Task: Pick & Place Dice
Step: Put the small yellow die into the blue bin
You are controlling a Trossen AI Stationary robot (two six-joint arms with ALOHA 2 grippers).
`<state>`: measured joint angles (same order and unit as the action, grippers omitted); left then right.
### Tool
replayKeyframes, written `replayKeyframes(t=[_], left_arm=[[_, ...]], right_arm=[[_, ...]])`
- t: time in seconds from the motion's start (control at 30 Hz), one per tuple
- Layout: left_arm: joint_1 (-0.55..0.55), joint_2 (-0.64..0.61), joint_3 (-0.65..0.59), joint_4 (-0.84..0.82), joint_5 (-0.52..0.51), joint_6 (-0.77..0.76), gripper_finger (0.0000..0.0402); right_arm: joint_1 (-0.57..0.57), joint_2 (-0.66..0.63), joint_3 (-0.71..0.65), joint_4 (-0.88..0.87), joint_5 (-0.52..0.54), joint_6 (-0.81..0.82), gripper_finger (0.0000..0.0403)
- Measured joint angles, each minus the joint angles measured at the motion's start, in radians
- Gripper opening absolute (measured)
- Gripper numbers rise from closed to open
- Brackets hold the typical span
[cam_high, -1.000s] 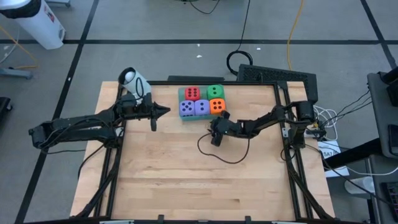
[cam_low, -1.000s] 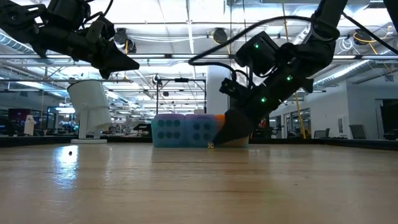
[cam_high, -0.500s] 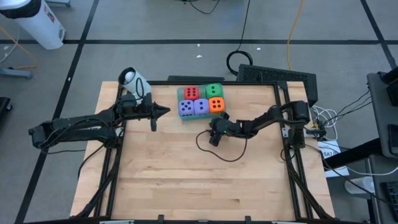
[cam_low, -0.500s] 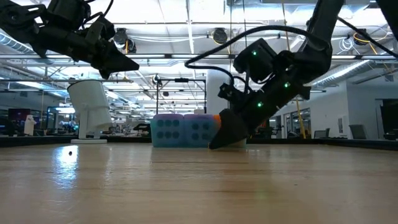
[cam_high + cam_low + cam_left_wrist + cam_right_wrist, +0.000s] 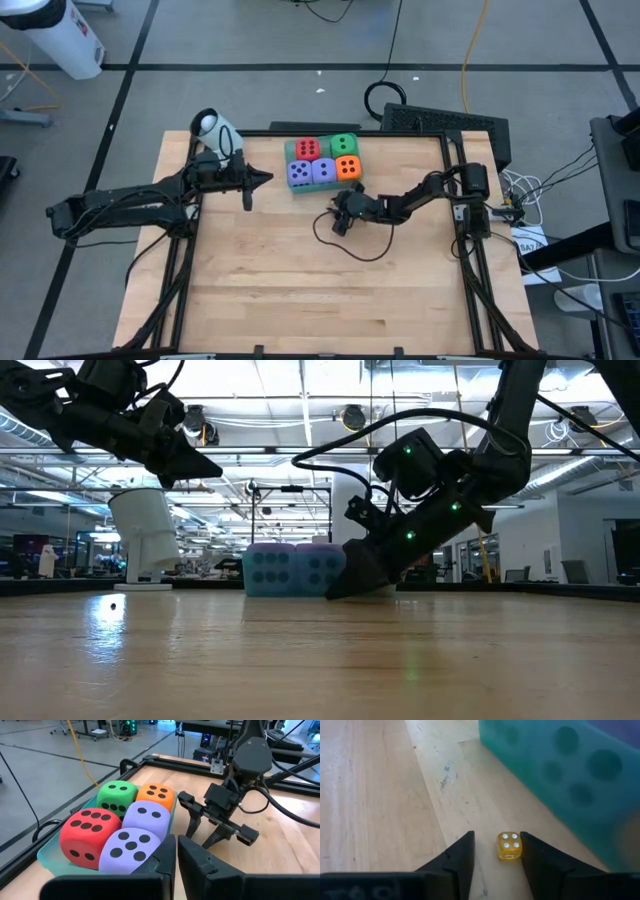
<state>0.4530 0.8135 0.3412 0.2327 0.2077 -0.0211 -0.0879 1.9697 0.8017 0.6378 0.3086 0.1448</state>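
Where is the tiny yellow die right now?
In the right wrist view, the small see-through yellow die sits on the wooden table between the right claw's two open fingers, just in front of the teal tray.

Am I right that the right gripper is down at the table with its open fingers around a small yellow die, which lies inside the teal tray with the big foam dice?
Not quite. The small yellow die lies on the bare wooden table, just outside the teal tray, as the right wrist view shows. The rest holds: the right gripper is down at the table with its open fingers on either side of that die, and the big foam dice sit in the tray.
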Motion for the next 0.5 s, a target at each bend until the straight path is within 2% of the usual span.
replayKeyframes(t=[0.17,0.37,0.5], left_arm=[[0.0,0.0,0.0,-0.002,0.0,0.0,0.0026],[0.0,0.0,0.0,0.001,0.0,-0.005,0.0026],[0.0,0.0,0.0,0.003,0.0,-0.011,0.0026]], right_arm=[[-0.001,0.0,0.0,-0.017,-0.006,-0.027,0.0109],[-0.003,-0.001,0.0,0.009,-0.063,-0.053,0.0046],[-0.004,-0.003,-0.001,0.041,-0.128,-0.081,0.0041]])
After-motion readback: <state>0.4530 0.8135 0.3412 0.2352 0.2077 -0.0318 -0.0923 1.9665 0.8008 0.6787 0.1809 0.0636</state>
